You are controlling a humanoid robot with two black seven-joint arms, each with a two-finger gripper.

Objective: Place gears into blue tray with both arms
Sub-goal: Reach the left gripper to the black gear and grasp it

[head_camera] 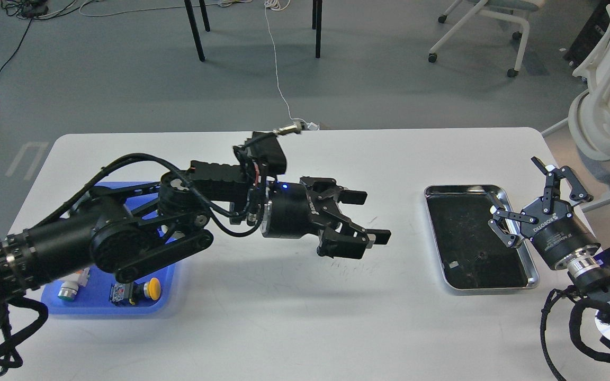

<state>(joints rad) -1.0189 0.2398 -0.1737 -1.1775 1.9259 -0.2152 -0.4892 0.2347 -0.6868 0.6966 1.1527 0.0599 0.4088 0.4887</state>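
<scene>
My left gripper (pixel 373 217) reaches out over the middle of the table, open, with nothing between its fingers. The gear that lay on the table top is hidden behind this gripper's lower finger. A small light-grey piece lies on the black liner of the steel tray (pixel 531 270). My right gripper (pixel 514 186) stands open at that tray's right rim and holds nothing. The blue tray (pixel 125 309) sits at the left, mostly covered by my left arm.
In the blue tray lie a yellow-cap switch (pixel 150 289) and a white and green one (pixel 66 291). White chairs stand beyond the table's right edge, and table legs and cables are on the floor behind.
</scene>
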